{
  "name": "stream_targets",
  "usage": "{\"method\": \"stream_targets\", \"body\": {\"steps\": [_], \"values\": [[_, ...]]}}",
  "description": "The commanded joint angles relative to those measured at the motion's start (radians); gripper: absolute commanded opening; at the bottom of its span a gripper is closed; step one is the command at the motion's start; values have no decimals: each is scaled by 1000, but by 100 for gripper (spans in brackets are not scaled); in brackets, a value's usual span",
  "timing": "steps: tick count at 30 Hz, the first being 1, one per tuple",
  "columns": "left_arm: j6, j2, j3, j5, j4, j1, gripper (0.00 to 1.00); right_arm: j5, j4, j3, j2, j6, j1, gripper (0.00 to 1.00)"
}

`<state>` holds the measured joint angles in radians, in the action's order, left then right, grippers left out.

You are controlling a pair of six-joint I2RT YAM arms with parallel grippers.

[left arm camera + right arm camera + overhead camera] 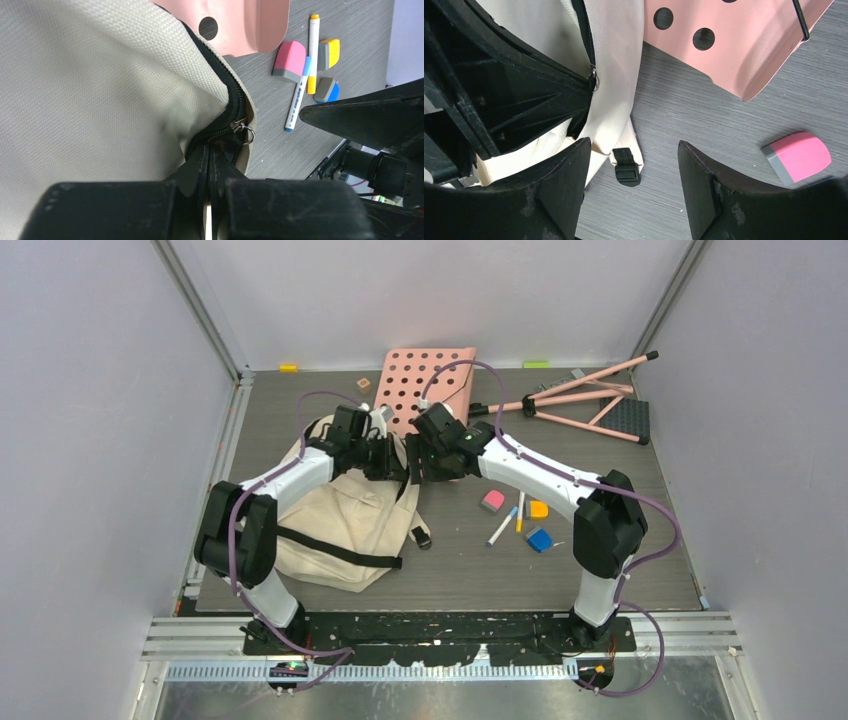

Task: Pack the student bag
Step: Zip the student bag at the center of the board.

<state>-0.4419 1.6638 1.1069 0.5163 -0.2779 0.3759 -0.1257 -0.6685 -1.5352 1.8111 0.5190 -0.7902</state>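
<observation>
Fingers (192, 172) of the left gripper (209, 167) are pinched tight on the black zipper edge of the student bag (100, 90), just below a small metal pull ring (248, 134). In the overhead view the bag (340, 515) lies flat at centre left – coarse-woven cream cloth crossed by black straps.

The right gripper (633, 150) hovers at the bag's right edge with its two black fingers spread wide and nothing between them. A strap end with a black buckle (626, 170) lies on the table under that gap.

A pink perforated board (430, 385), smooth and round-holed, sits just above the bag and crowds both grippers. Right of centre, well apart from the bag, lie a pink eraser (492, 501), a white marker (502, 527), a yellow eraser (539, 509) and a blue eraser (539, 539). At upper right is a pink folding stand (590, 400) with thin tube legs. Everything rests on a grey wood-grain table (460, 570).
</observation>
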Motion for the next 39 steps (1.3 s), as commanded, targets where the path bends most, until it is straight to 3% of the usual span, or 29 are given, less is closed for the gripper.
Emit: {"method": "stream_targets", "body": {"steps": [1,10,14,21,30,33,35,36,38,39], "values": [[-9,-3,28,-6,62,6,0,0,44,-11,-6,59,-3,70],[-40,-47,9,-47,56,6,0,-9,62,-72,73,117,-4,70],[-46,-57,8,-73,38,6,0,-49,59,-89,101,133,-3,66],[-58,-69,25,-207,-59,6,0,-190,4,-65,71,157,4,11],[-34,-76,25,-98,-40,6,0,-102,72,5,20,160,48,1],[-20,-78,23,-38,-47,7,0,-41,103,4,9,132,50,1],[-9,-80,21,-29,-67,9,0,-15,108,-15,9,105,51,14],[-3,-81,21,-32,-79,9,0,-17,106,-21,5,88,52,31],[0,-82,22,-43,-103,9,0,-20,115,-34,-7,71,62,51],[-1,-81,22,-44,-107,9,0,6,120,-43,-10,66,76,54]]}}
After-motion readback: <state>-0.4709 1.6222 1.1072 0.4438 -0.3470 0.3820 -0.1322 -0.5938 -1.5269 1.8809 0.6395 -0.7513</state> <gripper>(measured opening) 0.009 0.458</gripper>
